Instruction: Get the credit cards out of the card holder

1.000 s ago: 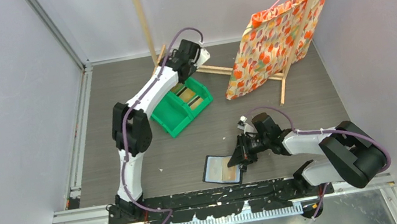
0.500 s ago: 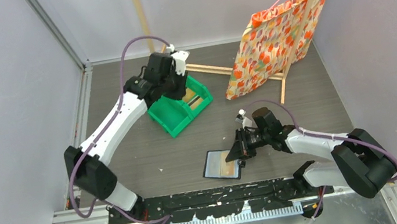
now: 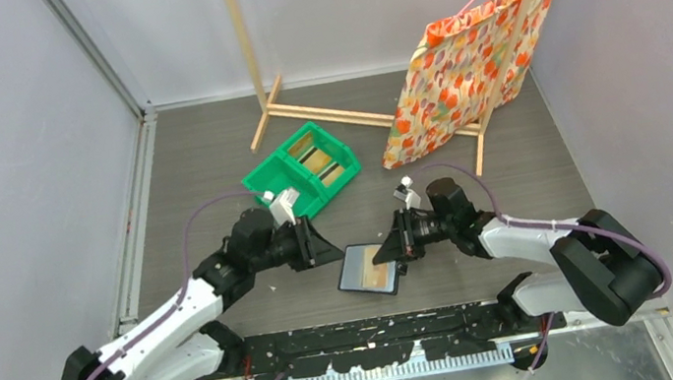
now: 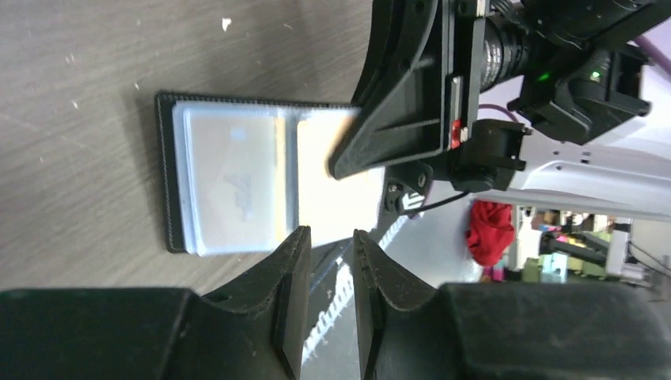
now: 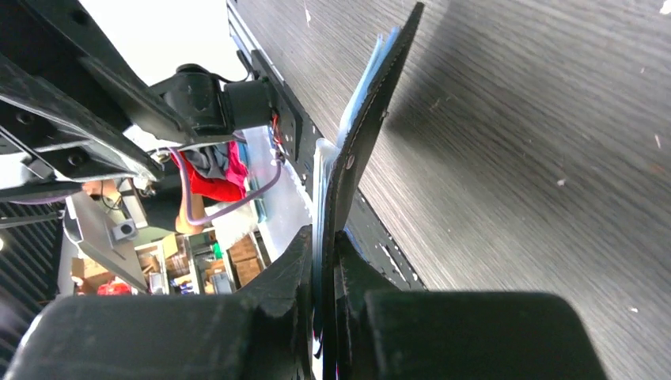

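The dark card holder [image 3: 367, 269] lies open near the front of the table, pale grey-blue pockets up, with an orange credit card [image 3: 384, 282] showing in its near pocket. My right gripper [image 3: 388, 251] is shut on the holder's right edge and tilts it up. In the right wrist view the card holder [image 5: 378, 95] runs edge-on out of the right gripper [image 5: 324, 237]. My left gripper [image 3: 329, 249] hovers just left of the holder, its jaws a narrow gap apart and empty. In the left wrist view the left gripper [image 4: 331, 241] faces the card holder [image 4: 229, 178].
A green two-compartment bin [image 3: 283, 175] sits behind the left gripper with tan striped cards [image 3: 327, 163] in its far compartment. An orange flowered cloth [image 3: 464, 63] hangs on a wooden rack [image 3: 322, 112] at the back right.
My left arm swung from over the green bin down to the front, beside the card holder, its jaws parting a little. The right gripper kept its hold and raised the holder's edge slightly.
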